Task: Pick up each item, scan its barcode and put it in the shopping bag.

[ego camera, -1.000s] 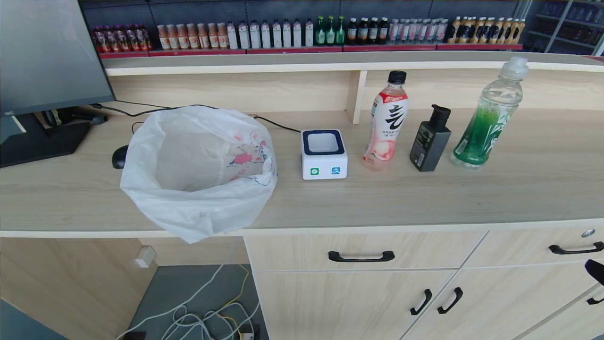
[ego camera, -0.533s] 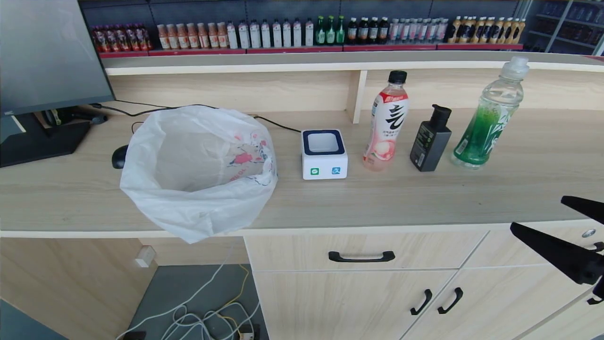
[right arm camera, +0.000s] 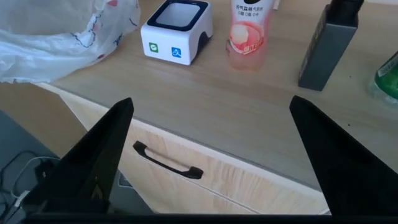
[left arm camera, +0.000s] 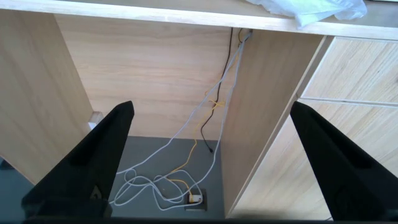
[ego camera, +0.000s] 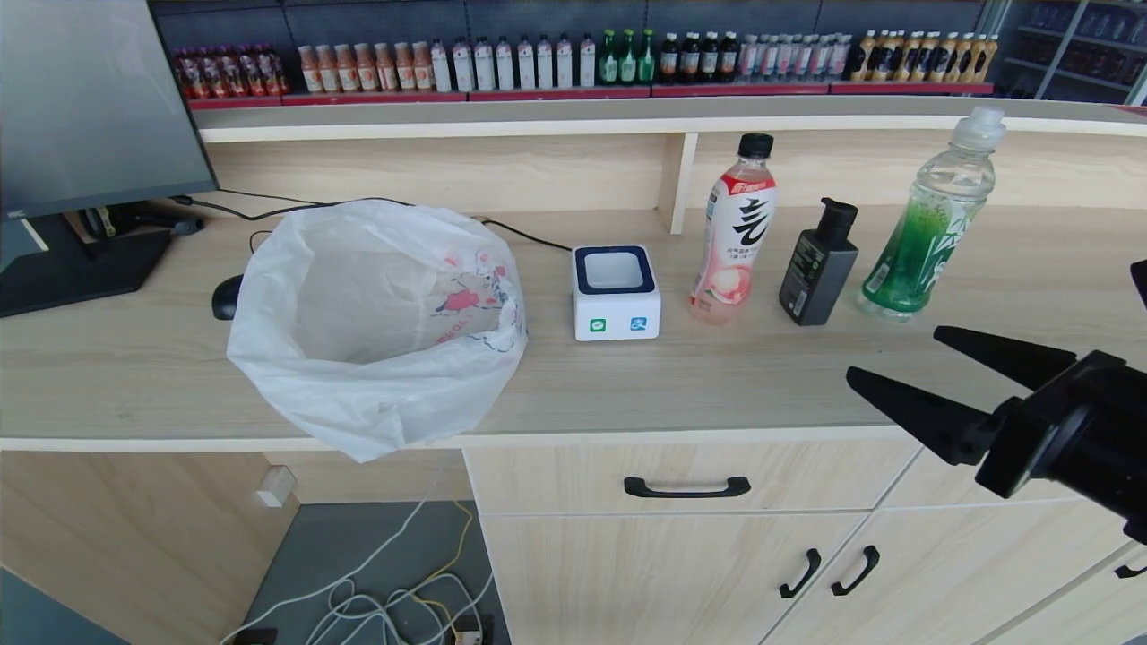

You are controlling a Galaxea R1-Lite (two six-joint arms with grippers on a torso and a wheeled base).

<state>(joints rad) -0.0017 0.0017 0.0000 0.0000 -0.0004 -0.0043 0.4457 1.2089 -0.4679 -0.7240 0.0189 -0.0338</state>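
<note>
Table (ego camera: 717, 381): pale wood grain, long, with a raised ledge along the back; right fingers poised above its front edge.
Room: shop; shelf (ego camera: 573, 64) of bottled drinks along the far wall, well beyond all fingertips.
Monitor (ego camera: 90, 98): dark, at the table's far left corner, far from the right fingers.
Mouse (ego camera: 228, 297): black, on the table, half hidden behind the bag.
Drawers (ego camera: 556, 479): black handles, under the table, below and left of the right fingers.
Floor (ego camera: 305, 537): grey, in the knee space, strewn with cables (ego camera: 399, 598); seen between the left fingers.
Bag (ego camera: 376, 331): white plastic, mouth gaping upward, standing on the table with its lower bulge over the front edge; well left of the right fingers.
Scanner (ego camera: 616, 291): white cube, dark-framed window on top, between bag and pink bottle; ahead and left of the right fingertips.
Pink bottle (ego camera: 733, 237): upright, black cap, just beside the scanner; ahead of the right fingertips.
Pump bottle (ego camera: 817, 267): black, upright, between the other two bottles; nearest thing ahead of the right fingertips.
Green bottle (ego camera: 927, 224): clear with green label, upright, rightmost; beyond the outer right fingertip.
Right fingers (ego camera: 909, 417): released, spread wide, grasping nothing, tips aimed at the bottle row, apart from every item.
Left fingers (left arm camera: 93, 162): released, spread wide, grasping nothing, down below table height, facing the knee space.
</note>
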